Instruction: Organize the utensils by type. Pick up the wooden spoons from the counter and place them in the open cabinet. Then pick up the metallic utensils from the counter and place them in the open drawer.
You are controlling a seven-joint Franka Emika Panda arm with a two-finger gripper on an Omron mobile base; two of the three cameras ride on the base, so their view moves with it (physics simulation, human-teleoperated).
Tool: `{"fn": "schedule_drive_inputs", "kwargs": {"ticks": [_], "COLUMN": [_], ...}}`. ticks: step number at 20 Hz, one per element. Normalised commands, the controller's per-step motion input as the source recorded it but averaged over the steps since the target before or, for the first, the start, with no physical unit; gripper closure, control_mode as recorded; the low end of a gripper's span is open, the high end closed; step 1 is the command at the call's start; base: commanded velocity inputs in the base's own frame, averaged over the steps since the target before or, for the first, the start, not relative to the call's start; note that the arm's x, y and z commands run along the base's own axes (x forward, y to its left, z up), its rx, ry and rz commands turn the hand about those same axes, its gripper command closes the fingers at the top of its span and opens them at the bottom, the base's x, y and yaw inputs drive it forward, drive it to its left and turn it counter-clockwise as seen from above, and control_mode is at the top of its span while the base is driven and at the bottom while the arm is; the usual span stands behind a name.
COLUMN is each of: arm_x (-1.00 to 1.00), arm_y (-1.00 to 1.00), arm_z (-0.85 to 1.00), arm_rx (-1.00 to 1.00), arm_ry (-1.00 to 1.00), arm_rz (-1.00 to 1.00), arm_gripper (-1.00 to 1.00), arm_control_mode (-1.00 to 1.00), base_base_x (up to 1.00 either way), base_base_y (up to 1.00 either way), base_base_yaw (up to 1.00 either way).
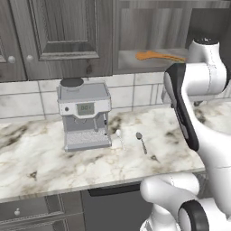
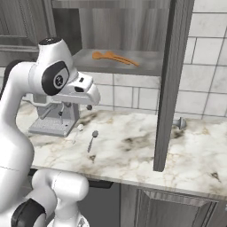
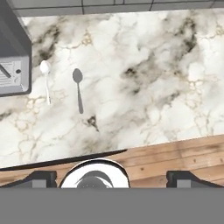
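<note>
Two orange-brown wooden spoons (image 1: 159, 56) (image 2: 114, 57) lie side by side on the grey shelf of the open cabinet (image 1: 149, 66) (image 2: 133, 66). Two metallic utensils rest on the marble counter (image 1: 54, 158) (image 3: 166, 65) right of the coffee machine: a pale shiny spoon (image 1: 119, 135) (image 2: 79, 130) (image 3: 45, 78) and a darker grey spoon (image 1: 141, 141) (image 2: 92, 139) (image 3: 78, 87). My gripper (image 2: 75, 105) (image 3: 113, 178) hangs high above the counter, right of the two spoons, facing down. Its fingers stand wide apart, open, with nothing between them. A dark strip under the counter's front edge (image 1: 113, 189) is the handle of a dark-fronted appliance.
A silver coffee machine (image 1: 84, 115) (image 2: 52, 120) stands at the back left of the counter. The cabinet's open door (image 2: 170, 84) hangs edge-on over the counter's right part. A small grey metal object (image 2: 179, 123) sits by the wall behind it. Panelled wall cabinets (image 1: 63, 31) are shut.
</note>
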Motion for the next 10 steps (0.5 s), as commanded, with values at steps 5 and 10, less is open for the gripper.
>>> {"fn": "schedule_drive_inputs", "kwargs": {"ticks": [5,10], "arm_x": [0.13,0.07], "arm_y": [0.39,0.3], "arm_z": [-0.35,-0.37], "arm_rx": [0.0,0.0], "arm_ry": [0.0,0.0], "arm_rz": [-0.11,-0.05], "arm_gripper": [-1.0,-1.0], "arm_control_mode": [-1.0,-1.0], "base_base_x": [0.0,0.0], "base_base_y": [0.0,0.0], "base_base_yaw": [0.0,0.0]}}
